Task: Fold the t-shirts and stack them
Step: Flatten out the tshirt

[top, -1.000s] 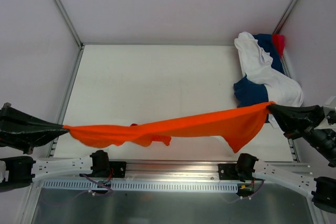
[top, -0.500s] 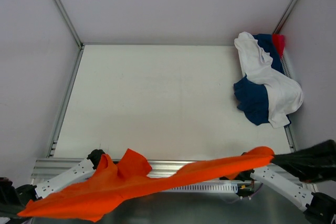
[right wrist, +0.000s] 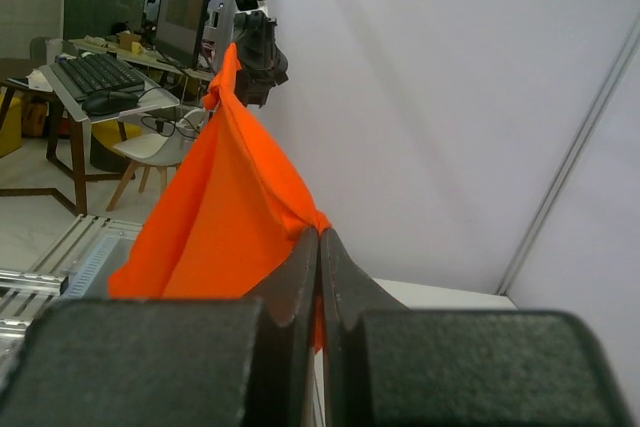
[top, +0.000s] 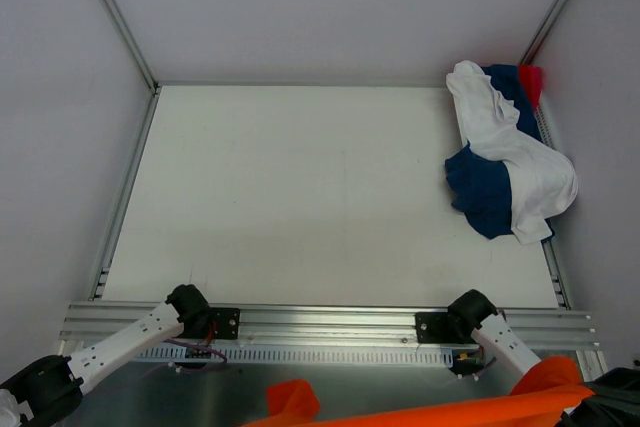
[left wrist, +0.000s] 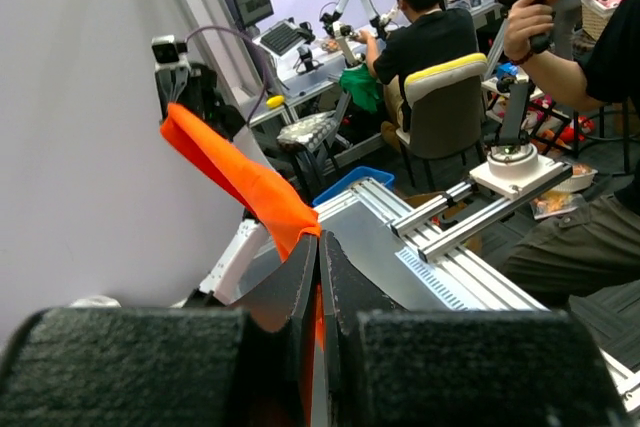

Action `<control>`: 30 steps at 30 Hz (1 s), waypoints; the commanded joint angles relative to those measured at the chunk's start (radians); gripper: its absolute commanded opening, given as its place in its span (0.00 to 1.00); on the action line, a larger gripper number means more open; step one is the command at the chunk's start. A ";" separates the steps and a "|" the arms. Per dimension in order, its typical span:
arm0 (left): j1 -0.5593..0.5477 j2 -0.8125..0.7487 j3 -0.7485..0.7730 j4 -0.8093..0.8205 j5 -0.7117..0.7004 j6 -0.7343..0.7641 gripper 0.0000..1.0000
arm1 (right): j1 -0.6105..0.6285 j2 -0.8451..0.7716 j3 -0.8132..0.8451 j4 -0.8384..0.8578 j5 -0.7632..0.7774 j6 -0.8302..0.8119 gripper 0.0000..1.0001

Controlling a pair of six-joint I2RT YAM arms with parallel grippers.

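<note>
Both grippers are shut on the orange shirt (top: 450,412). The left gripper (left wrist: 318,247) pinches one end between closed fingers and the right gripper (right wrist: 319,242) pinches the other. The cloth runs taut from each towards the other. From above, the shirt hangs off the table (top: 300,187), nearer than the rail (top: 330,322), at the bottom edge of the view. The table is a plain white board with white wall panels on three sides. In its far right corner lies a heap: a white shirt (top: 510,147) draped over a navy shirt (top: 480,197), with a red-pink shirt (top: 531,77) just showing at the far end. Beyond the cell is a workshop: a seated man (left wrist: 425,32) in black, a keyboard (right wrist: 95,72) on a desk, and a blue tray (left wrist: 350,182) whose contents are hidden.
</note>
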 commanded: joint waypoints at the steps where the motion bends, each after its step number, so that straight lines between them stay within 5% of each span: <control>1: 0.008 0.062 0.042 0.129 0.045 -0.061 0.00 | -0.005 -0.041 -0.041 0.093 0.030 -0.031 0.00; 7: 0.008 0.021 -0.123 0.123 -0.035 0.036 0.00 | -0.005 -0.093 -0.118 -0.029 0.179 -0.163 0.01; 13: 0.008 -0.113 -0.560 0.095 -0.260 0.168 0.00 | -0.006 -0.230 -0.429 -0.051 0.490 -0.211 0.01; 19: 0.008 -0.147 -0.838 0.025 -0.472 0.248 0.00 | -0.008 -0.390 -0.758 -0.094 0.725 -0.200 0.00; 30: 0.008 0.085 -0.993 -0.008 -1.073 0.402 0.00 | -0.008 -0.326 -1.023 -0.002 0.938 -0.159 0.01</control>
